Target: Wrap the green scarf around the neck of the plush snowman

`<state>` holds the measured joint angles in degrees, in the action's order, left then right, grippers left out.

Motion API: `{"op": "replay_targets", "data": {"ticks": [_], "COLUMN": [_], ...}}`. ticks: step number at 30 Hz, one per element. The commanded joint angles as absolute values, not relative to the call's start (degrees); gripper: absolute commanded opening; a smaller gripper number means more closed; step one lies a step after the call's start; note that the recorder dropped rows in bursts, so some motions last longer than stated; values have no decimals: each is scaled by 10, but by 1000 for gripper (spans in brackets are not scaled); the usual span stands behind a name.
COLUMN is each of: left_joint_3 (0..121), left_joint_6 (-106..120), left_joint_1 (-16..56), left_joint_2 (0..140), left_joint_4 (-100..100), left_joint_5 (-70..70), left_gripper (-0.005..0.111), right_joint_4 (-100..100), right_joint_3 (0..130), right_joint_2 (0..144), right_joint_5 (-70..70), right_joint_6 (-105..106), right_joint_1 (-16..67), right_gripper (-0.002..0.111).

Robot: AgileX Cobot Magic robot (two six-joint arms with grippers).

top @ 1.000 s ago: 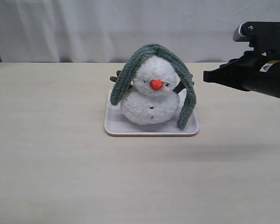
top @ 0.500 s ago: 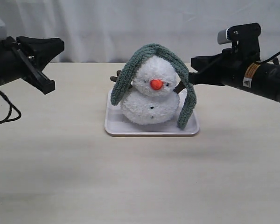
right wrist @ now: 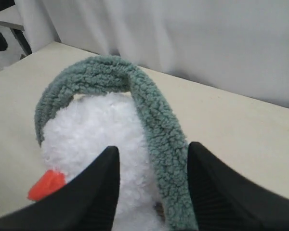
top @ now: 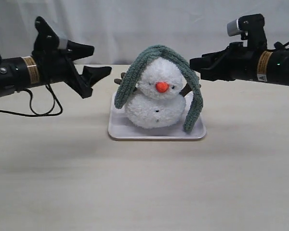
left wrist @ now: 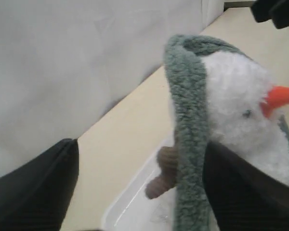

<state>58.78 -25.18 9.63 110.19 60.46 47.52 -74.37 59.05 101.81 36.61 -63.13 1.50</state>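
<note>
Between the pincers: plush snowman (top: 154, 110), upright on a white tray (top: 135, 133) on the counter (top: 144, 187).
Scarf (top: 156, 49): green, draped over the crown of the head, one end hanging down on the side of each pincer; not yet at the neck (top: 153, 95).
Left pincer (top: 101, 58): wide open, empty; the nearer hanging strand is just ahead of its fingers, apart from them.
Right pincer (top: 194, 69): open, empty; the other strand lies in line between its fingers; cannot tell if it touches.
Handling, judged: scarf light, limp, fuzzy; likely to sag and cling to the plush rather than slide. Snowman light and soft, apt to tip or drag if the scarf is pulled hard.
Hold, judged: pinch each strand across its width, partway down beside the head, clear of the twig arms (top: 119, 81).
</note>
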Motion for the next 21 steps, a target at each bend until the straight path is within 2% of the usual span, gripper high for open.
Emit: {"op": "replay_targets", "data": {"ticks": [1,3,7,10,13,14,21], "left_joint_3": [608,612,614,614,614,614,614], "left_joint_6": [-220,-193,-158,-151,-150,-148,-107], "left_joint_1": [142,155,167,169,169,169,178], "left_joint_2": [1134,1144,1159,1161,1161,1161,1164], "left_joint_4": [609,606,603,603,602,591,541], "left_joint_5": [439,438,443,466,478,484,505], "left_gripper": [69,69,69,69,69,69,69], "right_joint_4": [-754,-754,-749,-709,-666,-645,-594], "right_joint_3": [593,593,593,593,593,593,644], "right_joint_2": [1026,1026,1026,1026,1033,1037,1068], "right_joint_5": [362,381,502,545,492,472,291], "right_joint_6": [-637,-634,-606,-595,-548,-531,-480], "right_joint_1": [21,21,21,29,57,68,135], "right_gripper": [43,43,41,25,6,4,4]}}
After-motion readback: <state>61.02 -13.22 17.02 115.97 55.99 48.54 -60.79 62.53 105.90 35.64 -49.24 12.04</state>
